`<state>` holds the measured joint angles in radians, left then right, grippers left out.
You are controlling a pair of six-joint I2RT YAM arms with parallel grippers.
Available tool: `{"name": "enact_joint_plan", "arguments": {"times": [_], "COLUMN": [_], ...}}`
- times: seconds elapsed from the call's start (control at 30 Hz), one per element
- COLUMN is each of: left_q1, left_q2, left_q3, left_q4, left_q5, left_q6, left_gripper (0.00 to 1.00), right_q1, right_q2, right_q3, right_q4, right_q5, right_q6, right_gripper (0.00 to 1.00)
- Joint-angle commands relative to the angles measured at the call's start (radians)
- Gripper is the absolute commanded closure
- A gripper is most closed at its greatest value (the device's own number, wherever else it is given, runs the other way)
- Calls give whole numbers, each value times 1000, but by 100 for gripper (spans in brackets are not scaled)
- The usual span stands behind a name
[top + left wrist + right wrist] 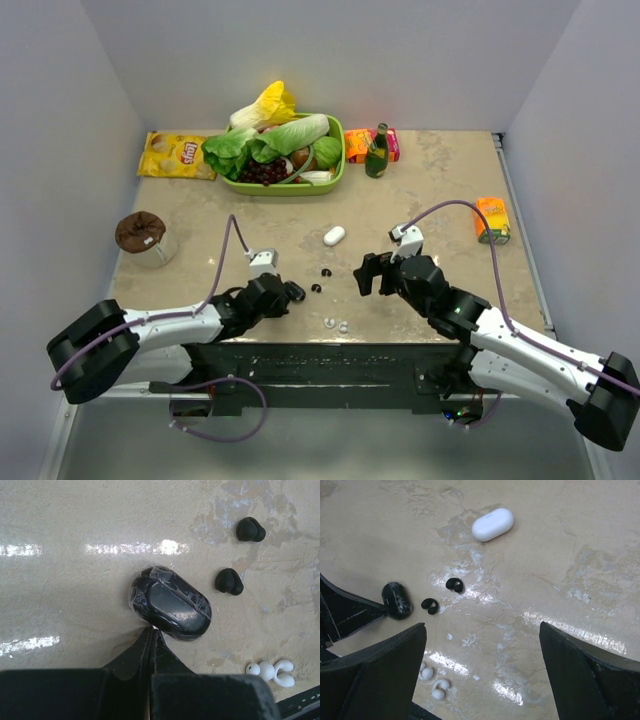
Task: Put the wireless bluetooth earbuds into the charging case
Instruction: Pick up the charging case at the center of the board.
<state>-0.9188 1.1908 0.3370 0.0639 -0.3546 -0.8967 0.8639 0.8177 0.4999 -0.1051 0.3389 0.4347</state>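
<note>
A closed black charging case (171, 603), wrapped in clear film, lies on the table (200, 270). My left gripper (151, 632) is shut and its tips touch the case's near edge; it also shows in the top view (287, 293). Two black earbuds (250, 529) (229, 581) lie just right of the case. Two whitish earbuds (426, 672) (440, 689) lie near the table's front edge. A closed white case (492, 524) lies farther back. My right gripper (482, 630) is open and empty, above the table right of the buds.
A green tray (335, 180) of vegetables stands at the back, with a chips bag (176, 155), a green bottle (377, 152) and a snack pack (358, 146). An orange carton (492, 220) sits at right. A brown-topped jar (143, 238) sits at left.
</note>
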Motion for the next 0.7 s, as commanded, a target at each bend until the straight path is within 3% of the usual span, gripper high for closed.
{"name": "enact_joint_plan", "arguments": {"times": [0.0,0.23,0.33,0.37,0.4,0.63,0.67], "left_q1": [-9,-9,-9,-9,-9,-11,-9], "left_q2": [12,-121,-175,-180,-181,-192,-194], "left_q3": [49,82,79,73,74,34,48], "left_q4": [16,-157,-191,-190,-184,-114,-127], "left_q5": [-6,-67,-64,-57,-46,-24,-21], "left_q6": [30,84,122,142,175,301,306], "left_gripper": [100,99,75,55,47,21,0], "right_q1": [1,1,1,1,1,1,0], "right_q2": [-3,-25,-29,-28,-28,-15,-18], "right_q3": [11,38,52,54,55,55,54], "right_q4": [2,-42,-53,-53,-53,-51,-53], "right_q5": [-15,-29,-41,-43,-52,-70,-70], "right_q6": [1,2,-2,-2,-8,-14,-14], "right_gripper": [3,2,2,2,2,2,2]}}
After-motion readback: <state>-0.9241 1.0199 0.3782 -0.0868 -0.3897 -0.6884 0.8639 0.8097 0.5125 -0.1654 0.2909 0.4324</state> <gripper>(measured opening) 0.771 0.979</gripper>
